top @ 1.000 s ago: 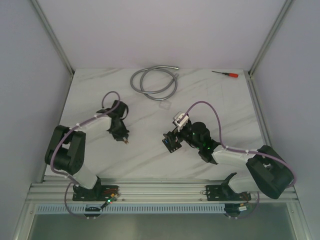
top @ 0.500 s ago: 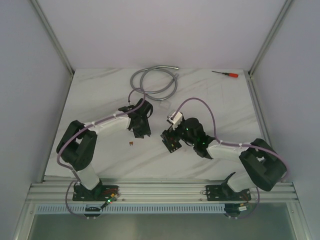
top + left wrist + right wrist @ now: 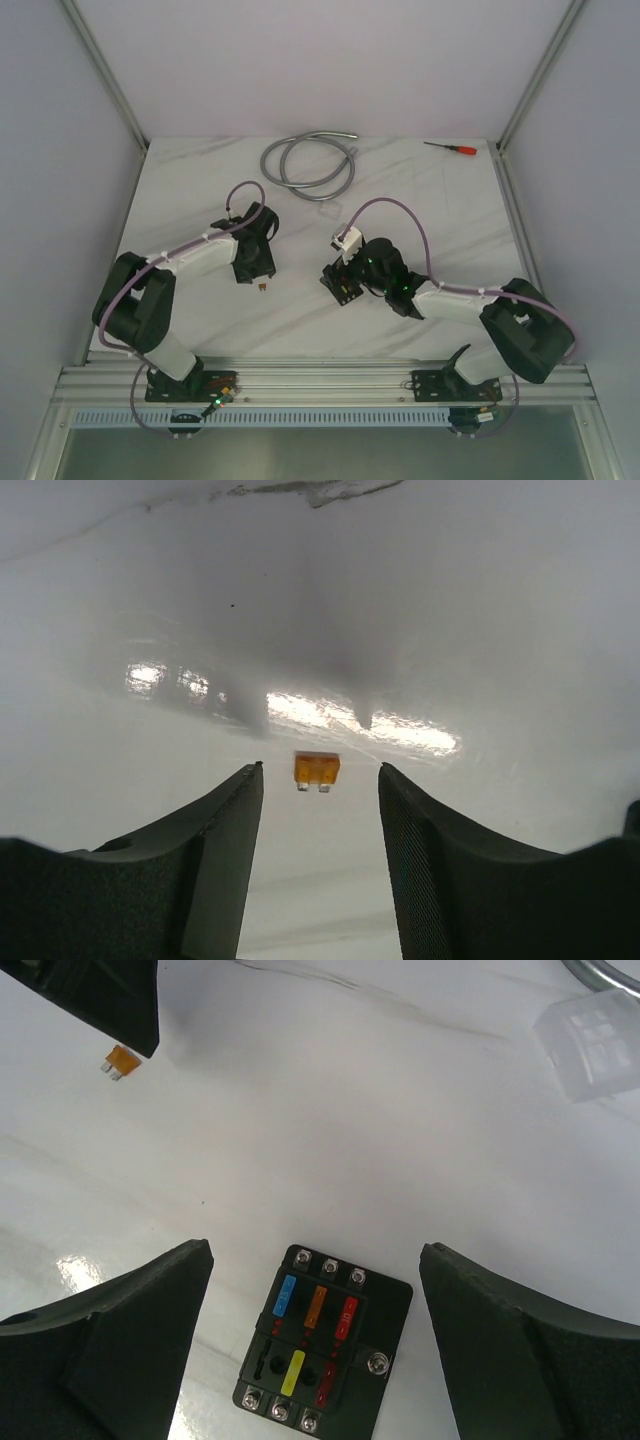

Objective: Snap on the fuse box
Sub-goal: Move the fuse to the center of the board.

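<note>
Black fuse box (image 3: 322,1345): lies flat on the white table (image 3: 400,1140), under the gap between the right end effector's fingers and touched by neither.
Right end effector (image 3: 340,284): spread wide, holding nothing, poised over the box.
Left end effector (image 3: 258,277): fingers parted and empty. A loose orange fuse (image 3: 316,769) on the table shows between their tips, touching neither.
Slots: blue, orange, red, yellow and a second red fuse are seated. The slot beside the yellow looks vacant.
Clear cover (image 3: 597,1028): on the table, well apart from the box, near the grey hose (image 3: 308,165).
Done: most fuses appear to be in.
Left: probably seating the orange fuse, then fetching the cover and snapping it on. The box is uncovered.
</note>
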Robot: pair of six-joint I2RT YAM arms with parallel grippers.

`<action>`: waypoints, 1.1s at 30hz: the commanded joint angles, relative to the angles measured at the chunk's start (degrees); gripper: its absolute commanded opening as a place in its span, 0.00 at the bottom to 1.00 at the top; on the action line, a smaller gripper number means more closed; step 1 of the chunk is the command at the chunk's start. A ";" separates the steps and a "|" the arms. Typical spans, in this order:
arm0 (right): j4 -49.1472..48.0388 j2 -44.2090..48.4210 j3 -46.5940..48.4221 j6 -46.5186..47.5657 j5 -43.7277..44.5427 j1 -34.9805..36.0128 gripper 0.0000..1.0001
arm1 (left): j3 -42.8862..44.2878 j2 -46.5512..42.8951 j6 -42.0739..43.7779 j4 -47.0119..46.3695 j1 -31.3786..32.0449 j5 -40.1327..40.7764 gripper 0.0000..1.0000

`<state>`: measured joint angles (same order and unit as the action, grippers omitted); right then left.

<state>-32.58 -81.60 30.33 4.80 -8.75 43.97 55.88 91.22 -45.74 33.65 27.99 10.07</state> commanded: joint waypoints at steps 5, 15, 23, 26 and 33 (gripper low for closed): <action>2.85 2.84 2.19 -2.05 2.40 0.94 0.92 | 0.67 3.46 3.05 0.98 -0.04 1.42 0.57; 3.46 2.40 2.54 -2.21 2.19 1.12 0.92 | -0.01 5.85 1.75 0.78 2.76 0.96 0.46; 3.48 2.88 2.11 -2.09 2.17 1.12 0.92 | -0.21 6.57 0.15 0.68 4.26 2.40 0.35; 4.02 3.30 2.11 -2.21 2.23 1.21 0.92 | 1.83 7.16 -1.03 0.40 6.78 1.79 0.34; 6.01 6.28 1.35 -2.46 3.54 1.28 0.92 | 6.68 10.60 -4.53 -1.57 13.79 -1.23 0.32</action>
<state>-27.20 -77.76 30.98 3.11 -6.76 44.86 59.99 99.07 -47.42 32.73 38.65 10.72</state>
